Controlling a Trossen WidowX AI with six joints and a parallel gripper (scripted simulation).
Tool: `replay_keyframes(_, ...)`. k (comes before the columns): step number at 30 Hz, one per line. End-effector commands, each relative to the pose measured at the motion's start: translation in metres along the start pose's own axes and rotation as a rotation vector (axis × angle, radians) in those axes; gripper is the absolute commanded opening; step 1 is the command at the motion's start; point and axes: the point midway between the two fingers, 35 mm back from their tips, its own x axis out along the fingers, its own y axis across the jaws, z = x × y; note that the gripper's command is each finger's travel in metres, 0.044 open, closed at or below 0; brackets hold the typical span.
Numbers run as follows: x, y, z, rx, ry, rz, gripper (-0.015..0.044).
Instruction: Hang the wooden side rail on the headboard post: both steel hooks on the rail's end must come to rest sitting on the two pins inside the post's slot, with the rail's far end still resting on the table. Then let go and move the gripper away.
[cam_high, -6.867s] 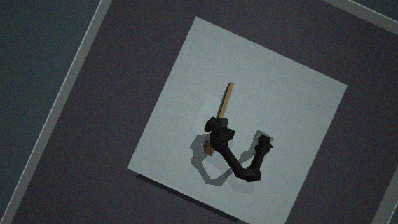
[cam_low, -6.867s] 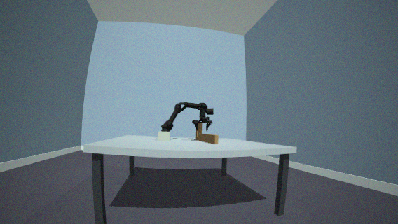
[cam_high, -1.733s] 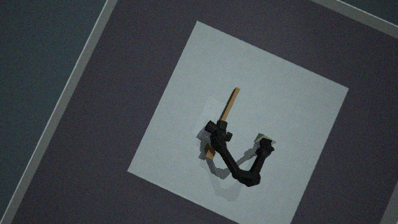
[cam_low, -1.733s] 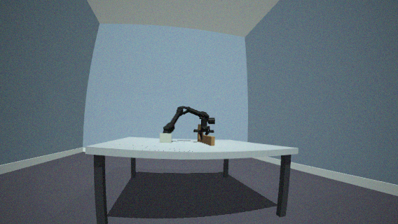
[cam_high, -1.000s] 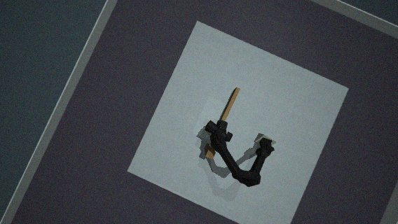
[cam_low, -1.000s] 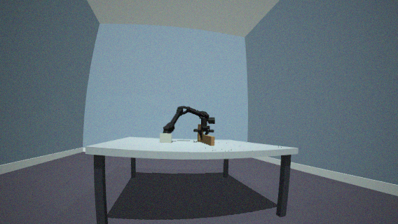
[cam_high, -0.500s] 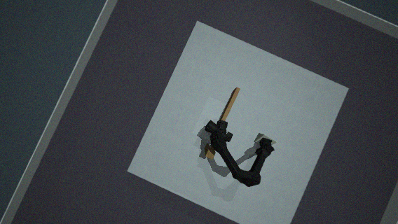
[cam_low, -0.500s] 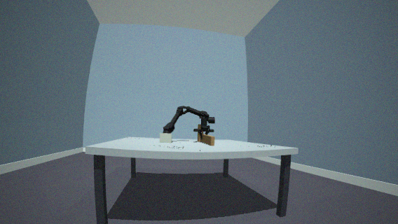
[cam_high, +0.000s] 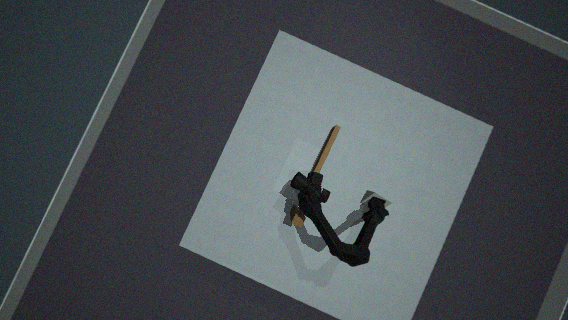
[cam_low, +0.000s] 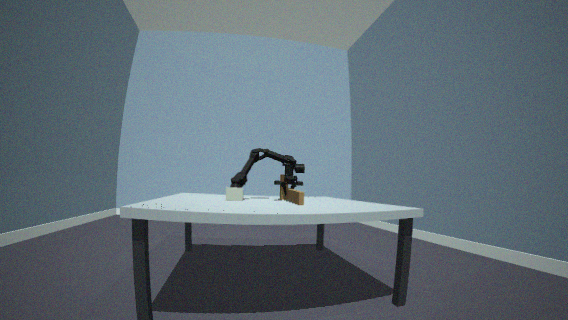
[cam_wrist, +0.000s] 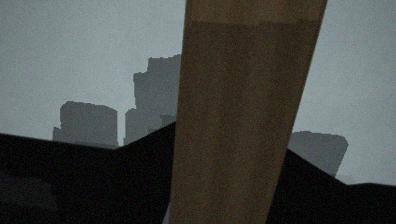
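Spanning most of the exterior view's width, a white tabletop (cam_high: 400, 125) (cam_low: 350, 216) stands on dark legs (cam_low: 142, 265). Above it bends the black arm (cam_high: 325, 230) (cam_low: 247, 165), rising from a pale block (cam_high: 368, 196) (cam_low: 234, 194) that sits nearer the right edge of the tabletop, as seen from the top. Its elbow reaches toward the lower edge before the forearm doubles back to the gripper (cam_high: 311, 186) (cam_low: 289, 190) (cam_wrist: 231, 145), which points down.

The wooden rail (cam_high: 327, 147) (cam_low: 296, 196) (cam_wrist: 240, 100) lies low and runs nearly parallel to the left edge — one end toward the upper edge, the other passing beneath the gripper toward the post. The claw is pinching the rail, a dark finger close on either side of the wood. The rail's far end looks level with the tabletop, though actual contact is too small to tell.

Upright beside the rail's gripper end, nearer the left edge than the right, is the shorter wooden post (cam_high: 297, 219) (cam_low: 282, 180). Its slot is hidden — whether the steel hooks are inside, on the pins, cannot be told.
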Motion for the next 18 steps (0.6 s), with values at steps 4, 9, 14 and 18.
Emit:
replay_keyframes(4,-0.0047,0.0006,0.0017,0.005,-0.005,0.007,0.0000)
replay_keyframes(9,-0.0056,0.0006,0.0017,0.005,-0.005,0.007,0.0000)
replay_keyframes(14,-0.0064,0.0006,0.0017,0.005,-0.005,0.007,0.0000)
replay_keyframes(18,-0.0070,0.0006,0.0017,0.005,-0.005,0.007,0.0000)
